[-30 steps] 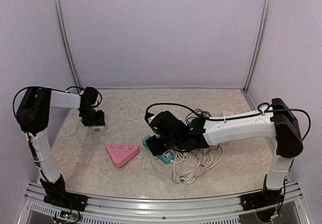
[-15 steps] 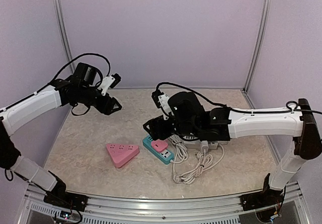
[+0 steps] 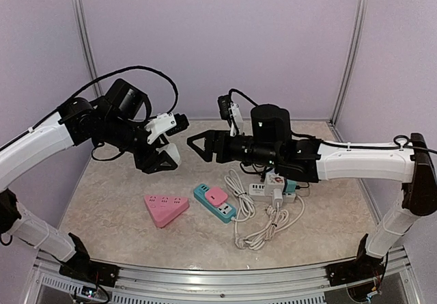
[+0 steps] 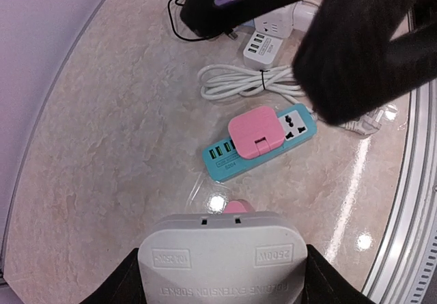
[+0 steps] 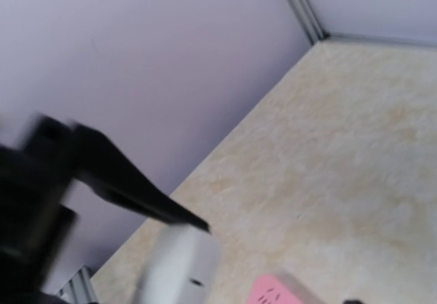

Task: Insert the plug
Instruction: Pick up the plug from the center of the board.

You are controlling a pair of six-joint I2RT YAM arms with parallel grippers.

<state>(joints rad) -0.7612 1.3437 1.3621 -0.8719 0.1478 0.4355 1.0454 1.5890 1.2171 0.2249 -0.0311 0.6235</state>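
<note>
Top view: left fingers (image 3: 154, 164) are clamped on the white plug (image 3: 171, 155), held in the air at approx 9 o'clock of frame centre, well above the worktop (image 3: 116, 208). Right fingers (image 3: 199, 138) are apart w/ nothing btwn them, tips aimed at the plug from its 3 o'clock side, near but not touching. Lower down: pink triangular strip (image 3: 166, 208) at 7 o'clock, teal strip (image 3: 217, 203) at 6 w/ a pink adapter (image 3: 217, 195) sitting on it, white cable bundle (image 3: 263, 225) at 5, white multi-socket (image 3: 273, 189) at 4–5. Progress, my read: plug is picked up and that's all. It's in no socket, so aligning, lowering and pressing home are left. Can't tell which strip is the target. Left wrist view adds detail the top lacks: the plug (image 4: 222, 263) fills 6 o'clock, embossed rating text on its face, a finger (image 4: 123, 287) on each flank. The teal strip (image 4: 300, 123) sits at centre w/ one free socket beside the adapter (image 4: 252, 134) and small ports at the far end, cables (image 4: 252, 82) at 12. A pink sliver (image 4: 235, 207), prob. the triangular strip, shows just past the plug's edge. Pins aren't visible. Right wrist view: badly blurred. A white blob (image 5: 177, 263) at 7 o'clock is prob. the plug, under a black wedge (image 5: 130, 191) (can't tell whose finger). Only the pink strip's socket slots are legible here, at the bottom edge.
</note>
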